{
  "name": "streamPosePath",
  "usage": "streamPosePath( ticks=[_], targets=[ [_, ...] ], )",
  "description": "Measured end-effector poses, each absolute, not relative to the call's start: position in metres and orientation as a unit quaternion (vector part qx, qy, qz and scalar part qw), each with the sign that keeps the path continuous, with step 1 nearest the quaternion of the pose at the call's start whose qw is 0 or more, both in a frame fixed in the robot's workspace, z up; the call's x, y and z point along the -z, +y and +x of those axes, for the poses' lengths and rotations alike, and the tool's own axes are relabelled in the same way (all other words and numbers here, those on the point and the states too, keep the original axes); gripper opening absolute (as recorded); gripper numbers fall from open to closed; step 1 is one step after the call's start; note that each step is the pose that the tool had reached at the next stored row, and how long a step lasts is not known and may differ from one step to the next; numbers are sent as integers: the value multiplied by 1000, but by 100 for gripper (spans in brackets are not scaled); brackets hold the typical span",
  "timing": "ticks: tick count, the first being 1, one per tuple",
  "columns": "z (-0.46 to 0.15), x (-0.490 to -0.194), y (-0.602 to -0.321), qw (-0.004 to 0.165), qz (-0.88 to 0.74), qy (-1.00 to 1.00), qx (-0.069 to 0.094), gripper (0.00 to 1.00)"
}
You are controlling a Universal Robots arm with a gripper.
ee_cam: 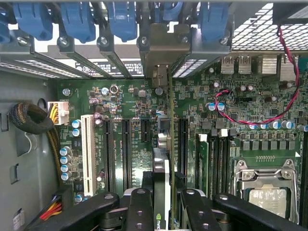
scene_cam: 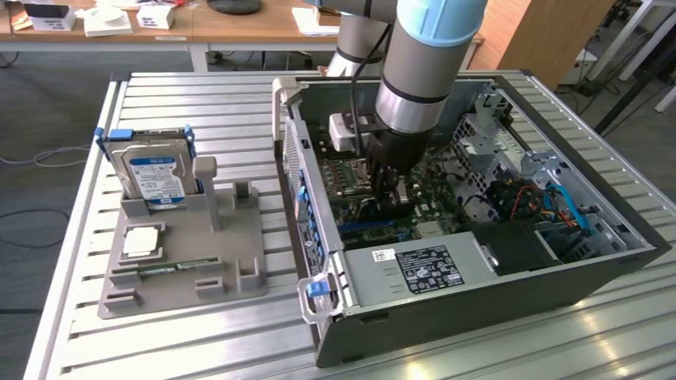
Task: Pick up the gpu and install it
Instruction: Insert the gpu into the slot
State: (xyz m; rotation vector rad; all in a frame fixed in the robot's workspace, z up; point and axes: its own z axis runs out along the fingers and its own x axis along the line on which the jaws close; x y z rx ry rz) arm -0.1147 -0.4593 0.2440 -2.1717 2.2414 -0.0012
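The gripper (ee_cam: 166, 211) holds the gpu (ee_cam: 166, 159) on edge, its fingers (ee_cam: 139, 211) clamped on both faces of the card, low over the motherboard (ee_cam: 130, 106) inside the computer case (scene_cam: 591, 261). I think the card must stay straight above its slot, with the bracket (ee_cam: 161, 48) meeting the rear opening. The white slot (ee_cam: 88, 154), the red wire (ee_cam: 250, 120) and the blue clips (ee_cam: 77, 21) stand close by.

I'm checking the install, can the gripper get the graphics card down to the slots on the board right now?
Probably yes. The gripper holds the graphics card on edge inside the open computer case, right above the board's slots. Nothing seems to lie between card and board.
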Motion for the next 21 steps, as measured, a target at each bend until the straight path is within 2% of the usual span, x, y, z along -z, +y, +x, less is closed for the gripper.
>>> streamPosePath(
  ticks=[21],
  targets=[
    [-115,-243,-459,10,-696,718,0,27]
  ],
)
